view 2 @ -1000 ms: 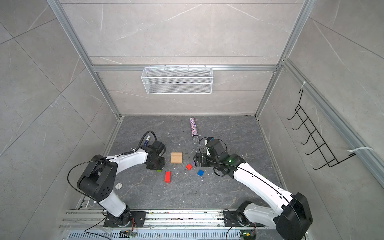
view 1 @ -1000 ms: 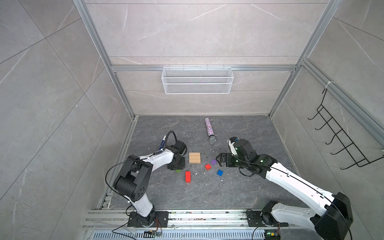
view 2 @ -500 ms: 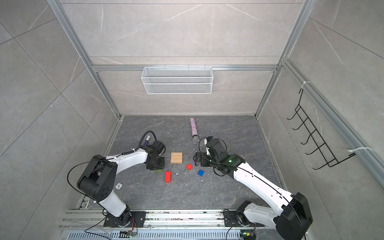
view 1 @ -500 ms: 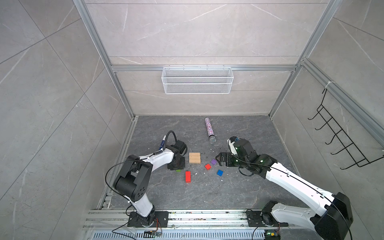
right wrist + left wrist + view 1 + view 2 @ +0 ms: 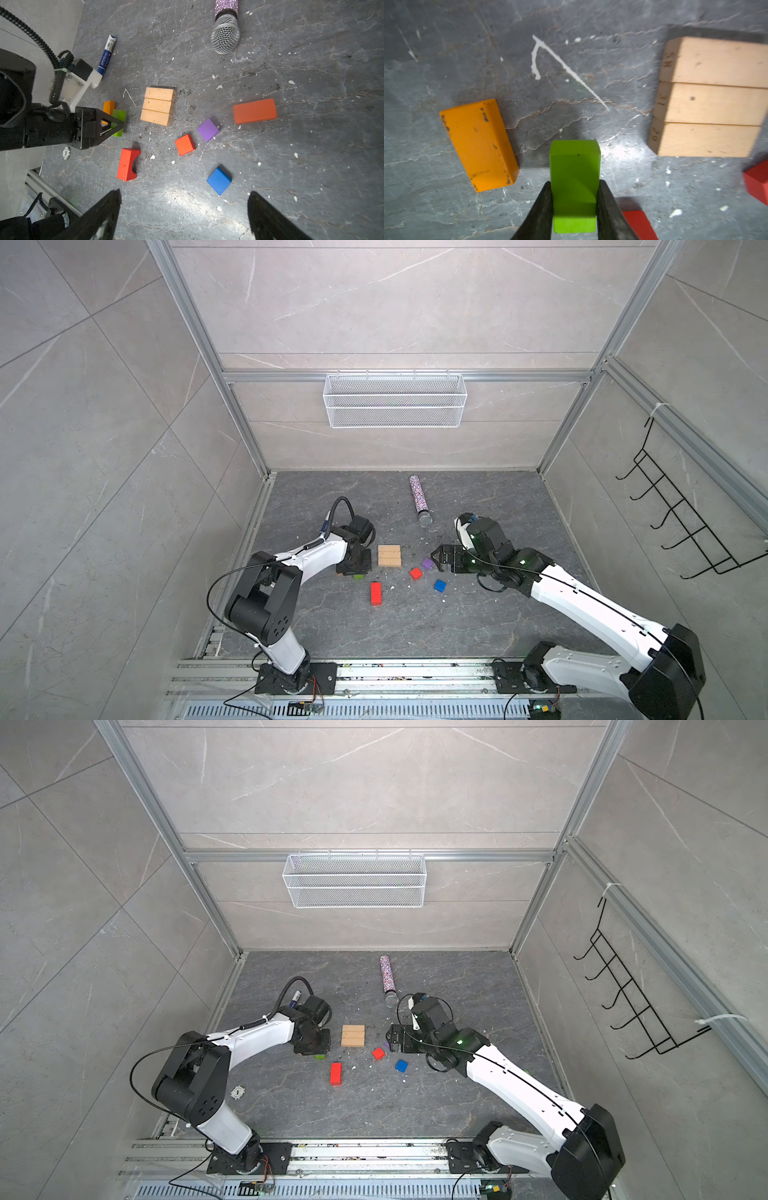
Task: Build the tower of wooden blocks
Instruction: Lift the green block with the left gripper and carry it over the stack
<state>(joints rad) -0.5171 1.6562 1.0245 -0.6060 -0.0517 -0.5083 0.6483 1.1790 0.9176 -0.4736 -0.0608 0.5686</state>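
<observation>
Fingers (image 5: 543,209) of the left gripper (image 5: 574,185) are closed, those of the right gripper (image 5: 184,194) spread empty. The 3 tan blocks (image 5: 708,99) lie just beside the left gripper, nearer it, long axes crosswise to the green block (image 5: 574,166) it pinches.

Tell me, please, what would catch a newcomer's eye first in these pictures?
The bright green wooden block clamped in the left gripper stands out first, an orange wooden oblong lying beside it. Three plain tan wooden blocks lie side by side in the middle, with a small red cube, a purple cube and a blue cube scattered before the open right gripper.
</observation>
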